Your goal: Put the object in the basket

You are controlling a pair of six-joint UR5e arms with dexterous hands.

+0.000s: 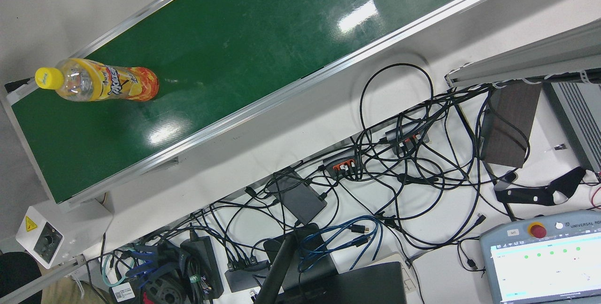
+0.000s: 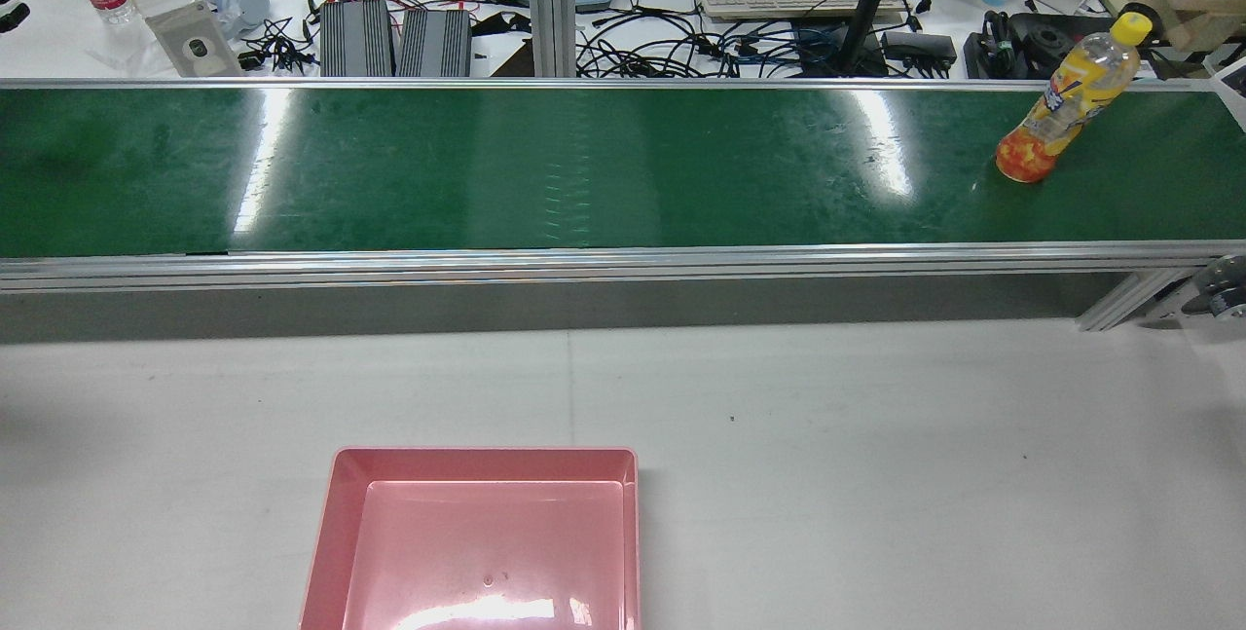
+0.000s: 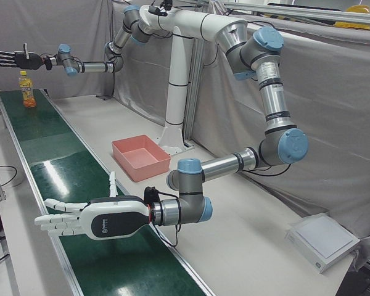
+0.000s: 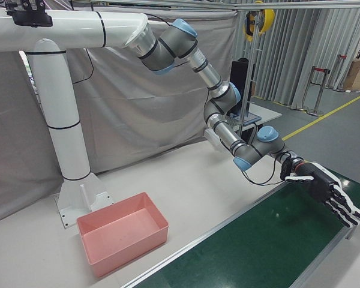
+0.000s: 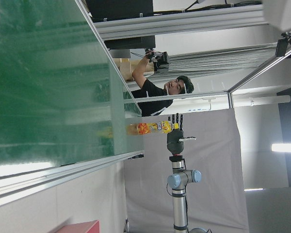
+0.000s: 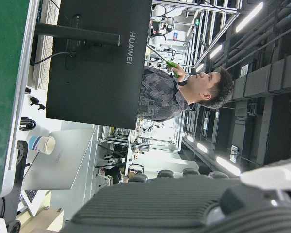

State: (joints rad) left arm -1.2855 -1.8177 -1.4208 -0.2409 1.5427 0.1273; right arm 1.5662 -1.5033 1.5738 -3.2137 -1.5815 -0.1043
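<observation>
The long green conveyor belt (image 2: 584, 172) runs across the station, with a white table on the robot's side of it. On that table, left of centre in the rear view, sits the pink basket (image 2: 336, 513), which holds nothing. The left hand (image 3: 89, 222), white, is stretched flat over the belt's near end in the left-front view, with its fingers spread and nothing in them. The right hand (image 3: 12, 58), black, hangs in the air at the belt's far end, fingers likewise splayed and empty. Just below and beside it, not touched, an orange drink bottle (image 2: 1066, 114) with a yellow cap stands upright on the belt, well apart from the basket.
</observation>
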